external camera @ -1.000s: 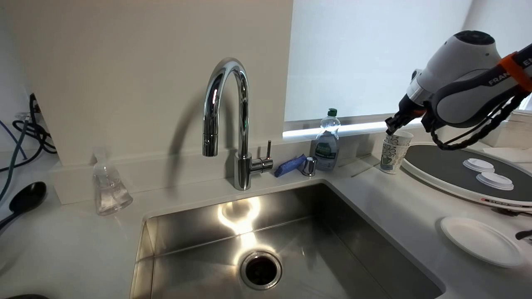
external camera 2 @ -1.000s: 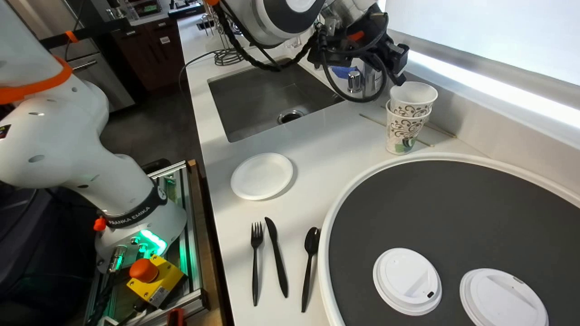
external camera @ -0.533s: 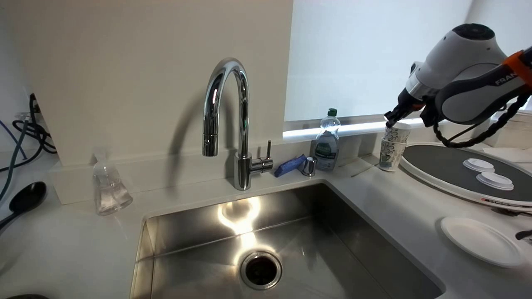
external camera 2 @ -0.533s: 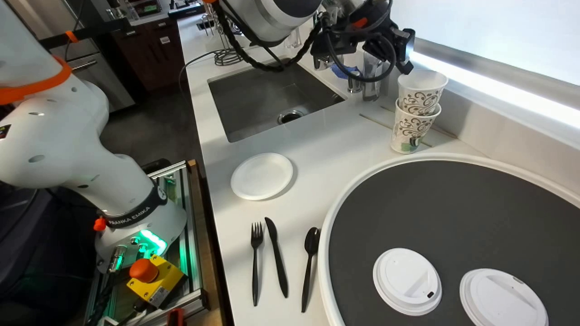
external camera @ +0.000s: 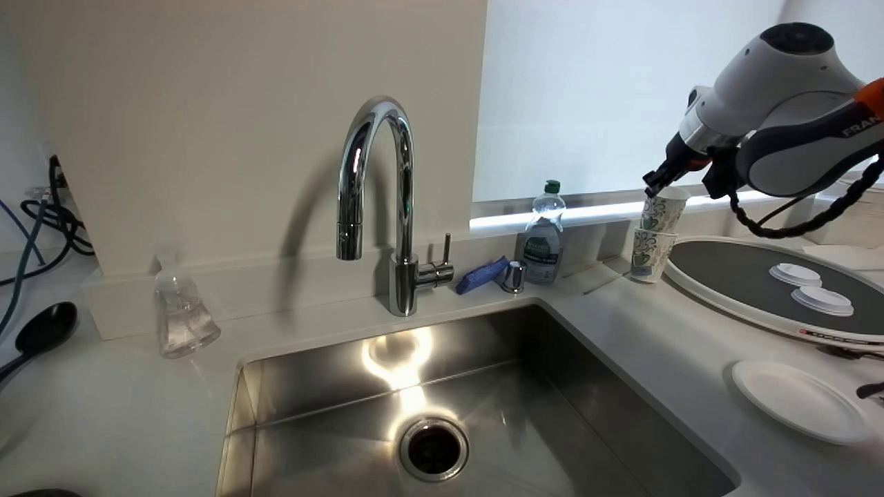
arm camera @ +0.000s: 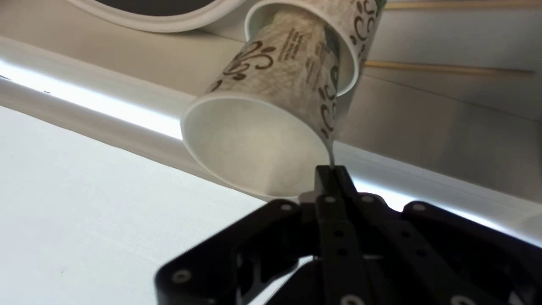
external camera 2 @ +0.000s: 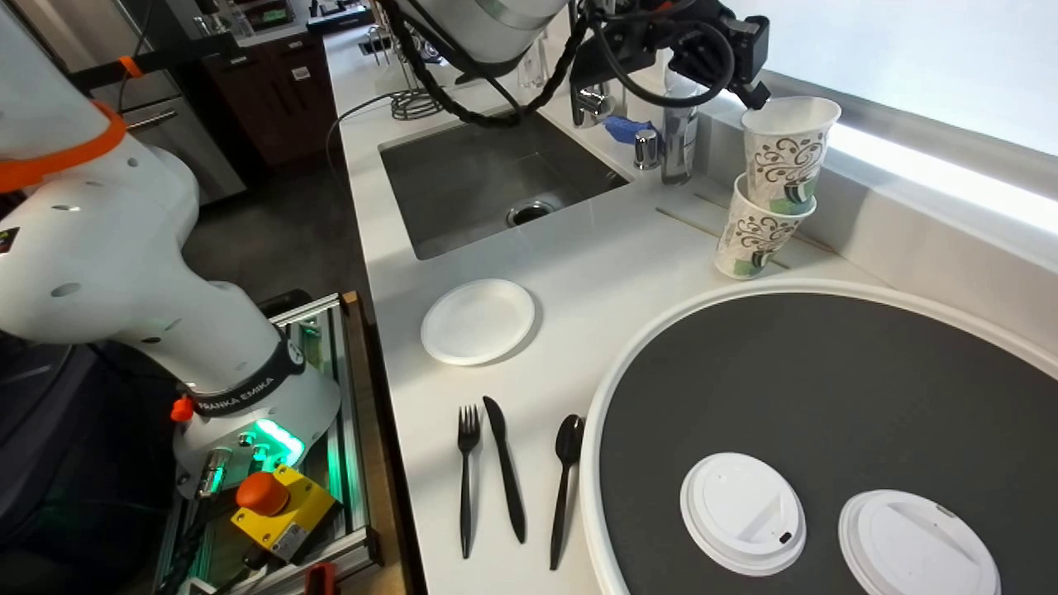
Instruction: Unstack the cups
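Note:
The cups are two white paper cups with brown swirl prints. My gripper (arm camera: 331, 169) is shut on the rim of the upper cup (arm camera: 279, 72), with the thin wall pinched between the fingertips. The upper cup (external camera 2: 787, 157) is raised, with its base still at the mouth of the lower cup (external camera 2: 754, 235). The lower cup stands on the counter, leaning slightly in that exterior view. Both cups, upper (external camera: 664, 210) and lower (external camera: 651, 255), also show beside my gripper (external camera: 651, 186). In the wrist view, the upper cup's base reaches into the lower cup (arm camera: 360, 21) and is partly hidden.
A round dark turntable (external camera 2: 810, 372) with two white lids (external camera 2: 744, 512) is beside the cups. Thin wooden sticks (external camera 2: 690, 221) lie behind them. A soap bottle (external camera: 542, 241), faucet (external camera: 402, 276), sink (external camera: 497, 400), white plate (external camera 2: 478, 322) and black cutlery (external camera 2: 504, 471) are also there. The windowsill wall is close behind.
My gripper has risen with the upper cup, sliding it most of the way up out of the lower cup. The lower cup has shifted a little and leans slightly more.

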Action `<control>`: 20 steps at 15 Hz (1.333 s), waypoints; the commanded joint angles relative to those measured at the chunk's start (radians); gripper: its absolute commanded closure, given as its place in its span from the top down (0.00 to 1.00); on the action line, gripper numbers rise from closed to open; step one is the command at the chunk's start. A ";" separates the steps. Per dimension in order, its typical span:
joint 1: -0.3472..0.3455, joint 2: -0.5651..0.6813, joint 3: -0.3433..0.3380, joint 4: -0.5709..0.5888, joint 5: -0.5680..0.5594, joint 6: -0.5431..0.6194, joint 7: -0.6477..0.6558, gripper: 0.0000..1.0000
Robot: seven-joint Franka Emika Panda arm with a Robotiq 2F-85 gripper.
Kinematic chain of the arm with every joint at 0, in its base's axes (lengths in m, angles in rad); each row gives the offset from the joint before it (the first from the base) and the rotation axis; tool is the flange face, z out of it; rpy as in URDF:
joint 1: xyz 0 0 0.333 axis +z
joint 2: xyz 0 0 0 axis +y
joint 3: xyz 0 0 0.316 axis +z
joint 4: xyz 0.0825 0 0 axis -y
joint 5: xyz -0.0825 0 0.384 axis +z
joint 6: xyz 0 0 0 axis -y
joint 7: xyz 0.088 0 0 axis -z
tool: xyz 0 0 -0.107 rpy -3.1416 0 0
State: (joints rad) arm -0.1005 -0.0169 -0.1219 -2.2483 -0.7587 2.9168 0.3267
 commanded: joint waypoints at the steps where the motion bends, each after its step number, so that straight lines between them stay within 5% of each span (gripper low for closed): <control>1: -0.004 -0.023 0.000 0.000 -0.062 -0.029 0.051 0.01; 20: 0.006 -0.199 0.010 -0.059 -0.003 -0.144 -0.015 0.01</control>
State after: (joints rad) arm -0.0998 -0.1437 -0.1103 -2.2565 -0.7893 2.8342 0.3339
